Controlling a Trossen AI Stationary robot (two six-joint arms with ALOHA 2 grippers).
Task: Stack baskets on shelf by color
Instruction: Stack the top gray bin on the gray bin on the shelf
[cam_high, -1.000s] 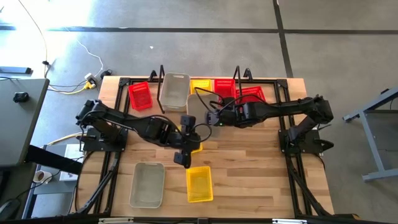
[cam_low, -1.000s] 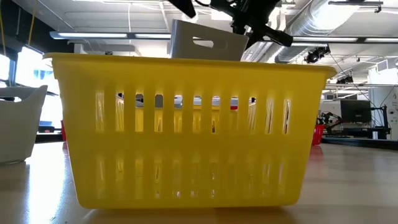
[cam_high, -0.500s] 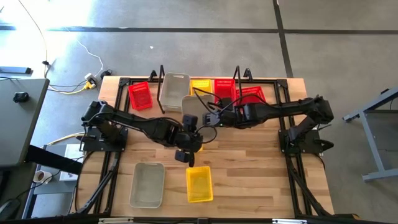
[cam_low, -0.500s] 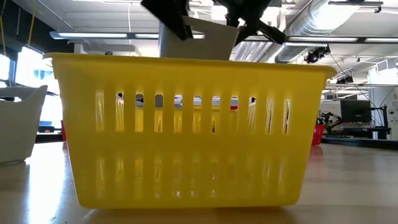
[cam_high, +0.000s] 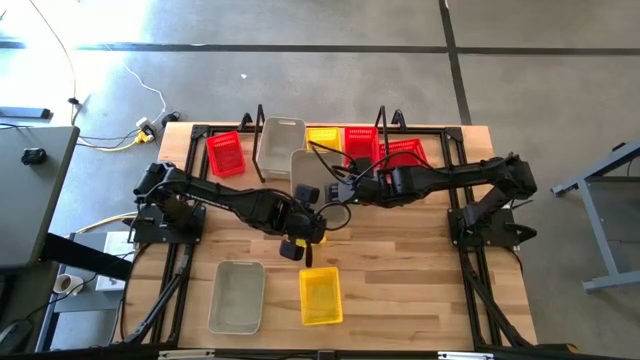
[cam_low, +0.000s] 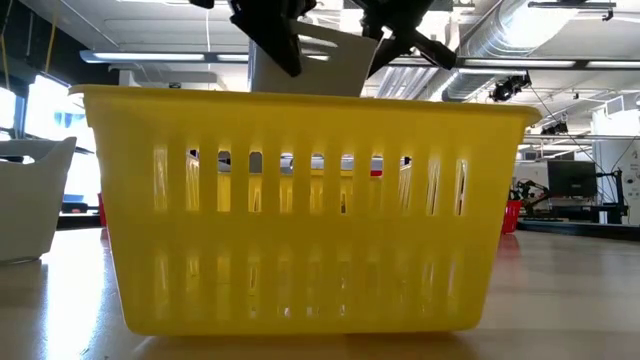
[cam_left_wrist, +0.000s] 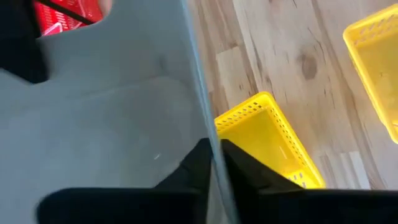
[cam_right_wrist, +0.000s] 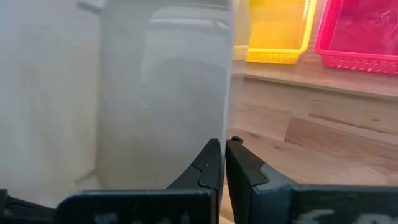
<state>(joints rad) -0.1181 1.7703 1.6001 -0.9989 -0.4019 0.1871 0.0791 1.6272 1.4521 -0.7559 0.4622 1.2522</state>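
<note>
Left pincer (cam_high: 304, 199), spread a second ago, now pinches the grey basket (cam_high: 306, 172) alongside the right pincer (cam_high: 330, 180), mid-tabletop.

A grey-white basket (cam_high: 307, 172) is hanging in the air, tipped, in front of the shelf (cam_high: 320, 140). Another grey-white one (cam_high: 280, 145), a yellow one (cam_high: 322, 138) and a red one (cam_high: 360, 141) are sitting on the shelf. A yellow basket (cam_high: 320, 295) is lying near the worktop's front edge.

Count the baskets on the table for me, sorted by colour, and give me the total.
Red baskets: 3
Yellow baskets: 3
Grey baskets: 3, counting the held grey basket
Total: 9
</note>
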